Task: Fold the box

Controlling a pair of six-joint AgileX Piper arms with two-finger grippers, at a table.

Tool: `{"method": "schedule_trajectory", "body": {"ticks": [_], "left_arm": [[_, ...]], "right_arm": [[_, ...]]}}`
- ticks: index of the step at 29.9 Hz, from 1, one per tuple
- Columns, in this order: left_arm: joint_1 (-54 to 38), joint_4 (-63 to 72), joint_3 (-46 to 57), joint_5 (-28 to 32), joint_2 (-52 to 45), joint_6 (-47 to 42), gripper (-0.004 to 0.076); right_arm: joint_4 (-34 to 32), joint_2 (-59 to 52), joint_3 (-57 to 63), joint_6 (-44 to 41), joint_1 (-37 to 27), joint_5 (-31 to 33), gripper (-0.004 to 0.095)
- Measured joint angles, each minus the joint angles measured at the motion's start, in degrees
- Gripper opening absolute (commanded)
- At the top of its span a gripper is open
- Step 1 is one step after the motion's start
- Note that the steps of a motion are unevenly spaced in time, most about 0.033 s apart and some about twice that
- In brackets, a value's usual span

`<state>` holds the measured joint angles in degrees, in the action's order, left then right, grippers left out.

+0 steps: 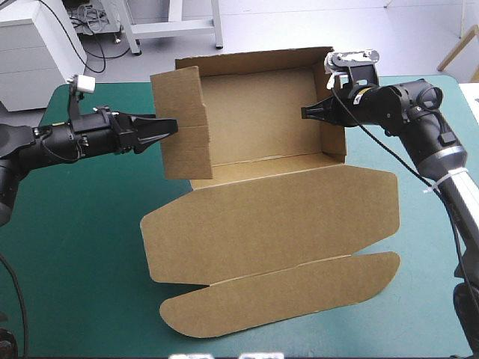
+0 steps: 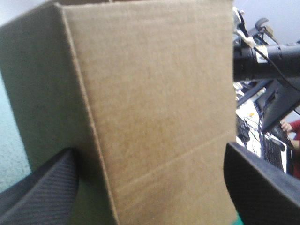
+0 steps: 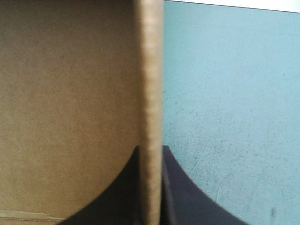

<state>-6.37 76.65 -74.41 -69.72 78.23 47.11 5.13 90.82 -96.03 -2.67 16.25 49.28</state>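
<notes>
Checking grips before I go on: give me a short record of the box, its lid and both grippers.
box: brown cardboard sheet, open tray, walls raised
lid: flat on the teal-green table cover, toward the near edge
left gripper: black fingers open, at the outer face of the left wall
right gripper: shut on the right wall

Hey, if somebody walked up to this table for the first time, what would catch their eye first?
A half-made brown box stands toward the table's far edge, walls raised, its big lid lying flat on the teal-green cover toward the near edge. The right gripper is shut on the box's right wall, while the left gripper stands open at the left wall.
</notes>
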Motion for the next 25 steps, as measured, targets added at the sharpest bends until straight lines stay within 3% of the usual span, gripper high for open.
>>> {"method": "schedule_trajectory", "body": {"ticks": [3, 5, 12, 21, 25], "left_arm": [[3.9, -4.5, 0.0, 0.9, -0.2, -2.0, 0.0598], [7.3, -9.7, 0.0, 5.1, -0.6, -5.6, 0.0598], [18.5, -34.9, -3.5, 19.2, -1.9, -27.5, 0.0598], [32.8, -76.2, -10.2, 21.8, -0.5, -64.2, 0.0598], [37.2, -87.1, -10.3, 21.5, 2.1, -75.0, 0.0598]], "right_arm": [[0.3, 0.0, 0.0, 0.0, 0.0, 0.0, -0.0013], [0.3, 0.0, 0.0, 0.0, 0.0, 0.1, -0.0013], [0.4, 0.0, 0.0, 0.0, 0.0, 0.2, -0.0011], [-9.2, 0.0, 0.0, -6.1, 6.3, -0.3, -0.0011], [-13.1, 0.0, 0.0, -9.8, 9.2, -0.6, -0.0011]]}}
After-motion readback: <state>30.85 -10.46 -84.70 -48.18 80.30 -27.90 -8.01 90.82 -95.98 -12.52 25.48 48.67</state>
